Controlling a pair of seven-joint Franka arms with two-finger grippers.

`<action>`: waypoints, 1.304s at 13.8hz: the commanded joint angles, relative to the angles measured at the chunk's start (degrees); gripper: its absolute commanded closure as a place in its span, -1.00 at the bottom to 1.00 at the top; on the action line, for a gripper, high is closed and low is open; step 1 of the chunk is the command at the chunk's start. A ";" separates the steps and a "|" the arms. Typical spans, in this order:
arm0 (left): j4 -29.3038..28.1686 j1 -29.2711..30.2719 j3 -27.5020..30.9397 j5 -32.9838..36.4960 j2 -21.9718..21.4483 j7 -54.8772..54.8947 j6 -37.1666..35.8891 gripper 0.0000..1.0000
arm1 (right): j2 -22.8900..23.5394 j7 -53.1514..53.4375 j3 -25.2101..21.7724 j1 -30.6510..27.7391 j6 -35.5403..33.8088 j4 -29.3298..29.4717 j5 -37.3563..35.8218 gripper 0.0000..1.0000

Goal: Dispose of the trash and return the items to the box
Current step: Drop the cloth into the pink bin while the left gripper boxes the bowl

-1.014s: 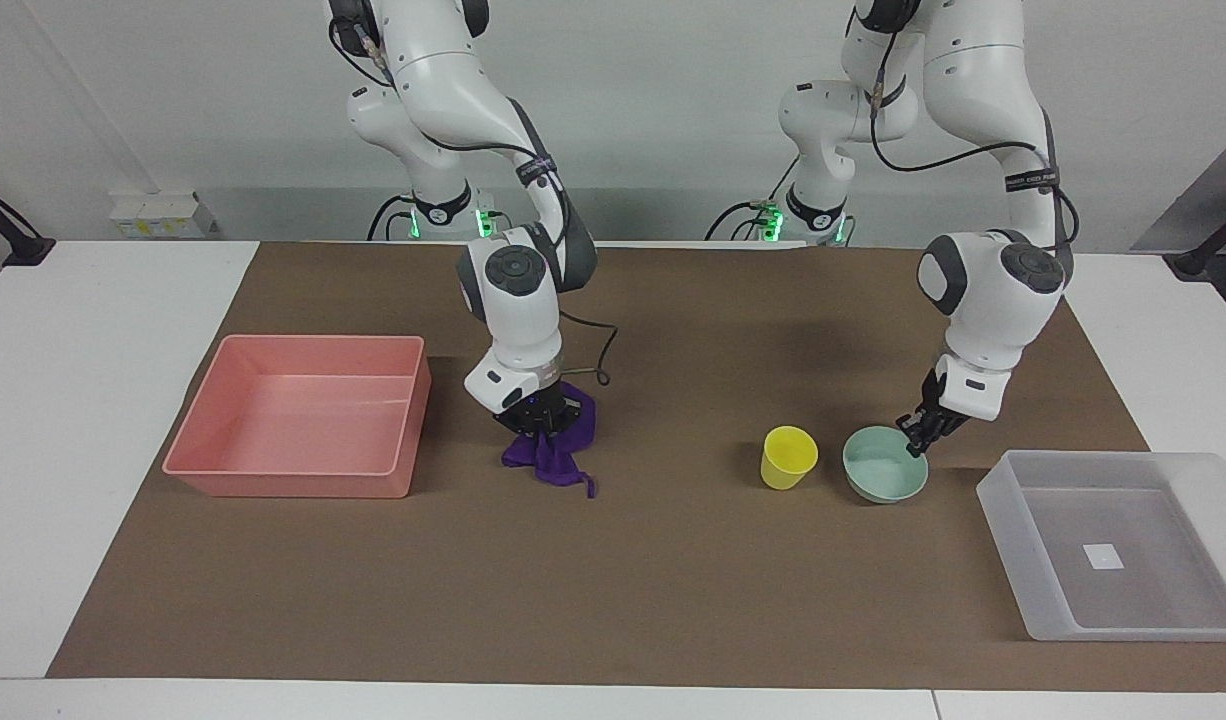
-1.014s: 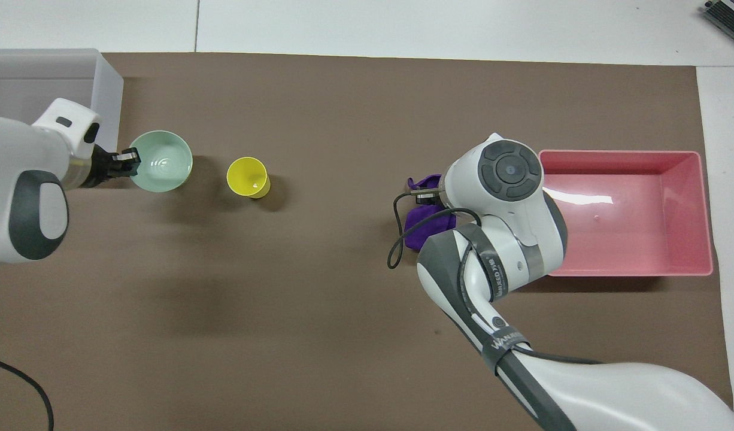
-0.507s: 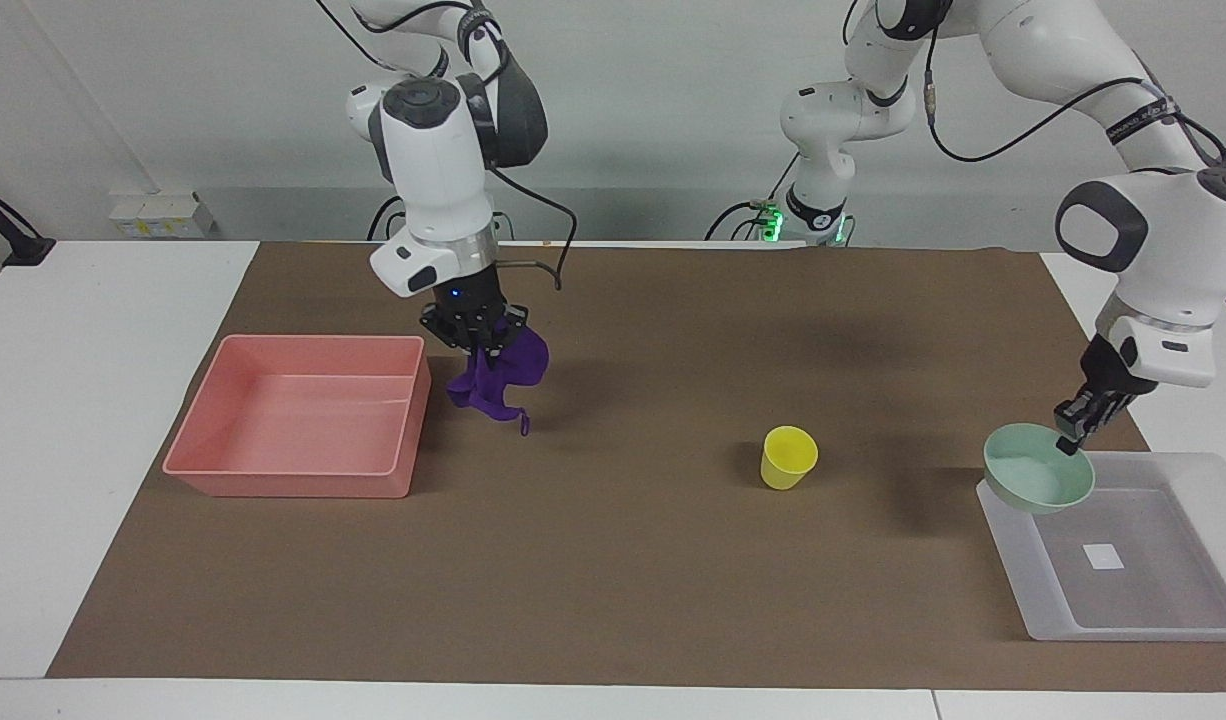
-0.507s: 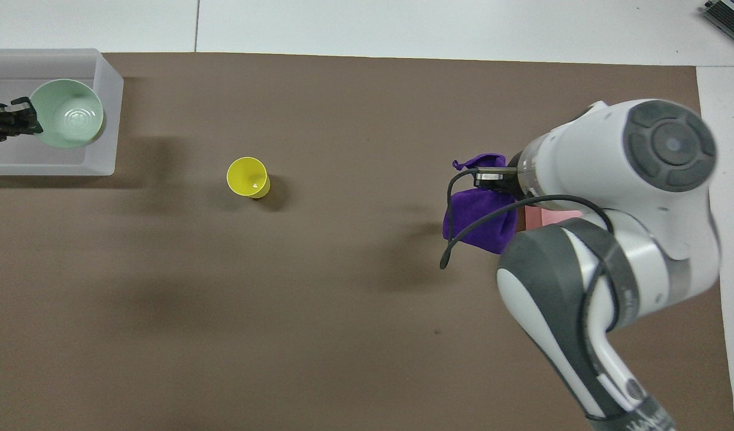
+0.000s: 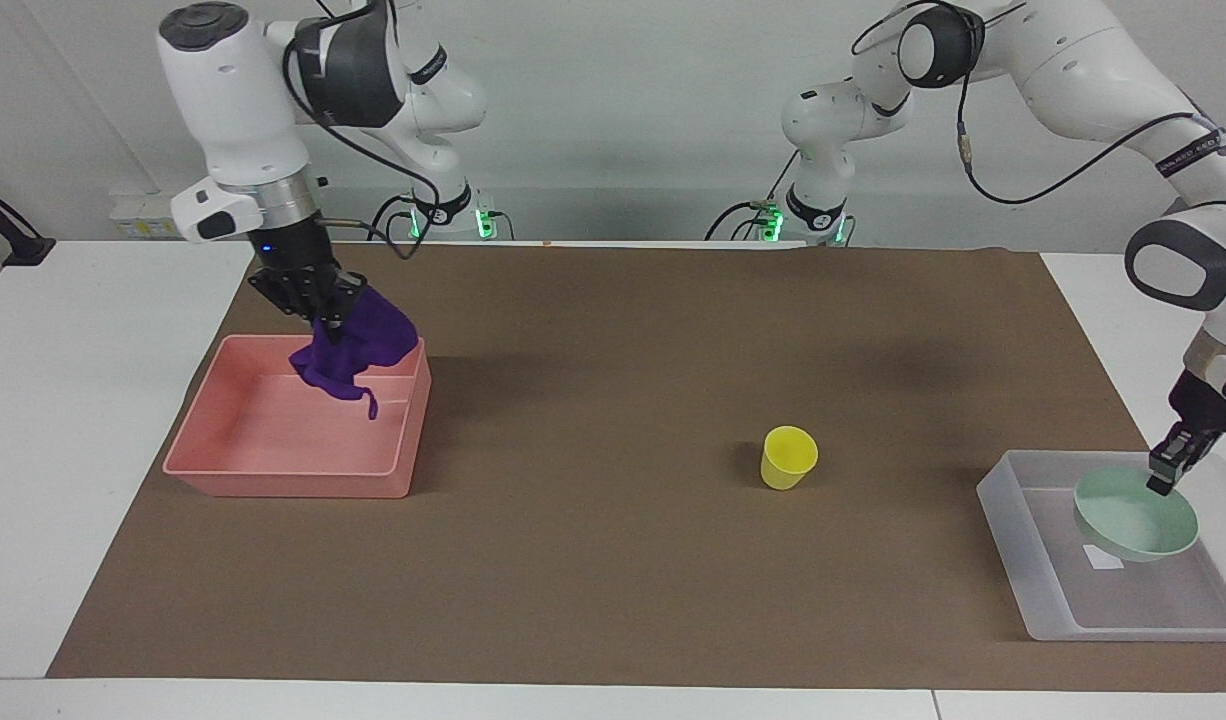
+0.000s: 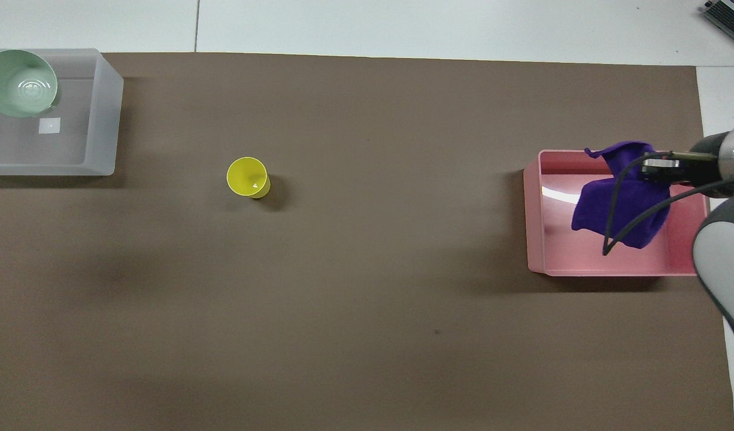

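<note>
right gripper [image 5: 318, 305]: forearm upright, fingers pointing down, clamped on purple cloth [image 5: 353, 350] hanging over pink tray [image 5: 273, 475] at right arm's table end | left gripper [image 5: 1173, 468]: wrist angled down, pinching mint bowl [image 5: 1138, 520] rim above frosted box [image 5: 1033, 590] at left arm's end | yellow cup [image 5: 788, 457]: upright on mat between tray and box

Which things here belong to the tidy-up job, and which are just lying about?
Job things:
- purple cloth wad, held by right gripper over pink plastic tray
- mint-green bowl, held by left gripper over frosted-white plastic bin
- yellow plastic cup

Lying about:
- brown table mat
</note>
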 commanded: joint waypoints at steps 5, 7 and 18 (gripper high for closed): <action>0.54 1.06 -0.57 1.55 6.45 0.50 7.87 1.00 | 2.78 -8.12 0.74 -10.30 9.65 -7.36 0.50 1.00; -5.86 0.97 -0.56 1.63 5.48 0.59 12.81 1.00 | 3.92 -7.60 0.74 -10.30 12.87 -10.52 0.50 1.00; -4.75 -2.35 -1.18 1.64 -0.39 9.19 3.80 -0.93 | 9.03 -1.79 0.82 -6.61 29.06 -20.11 0.94 1.00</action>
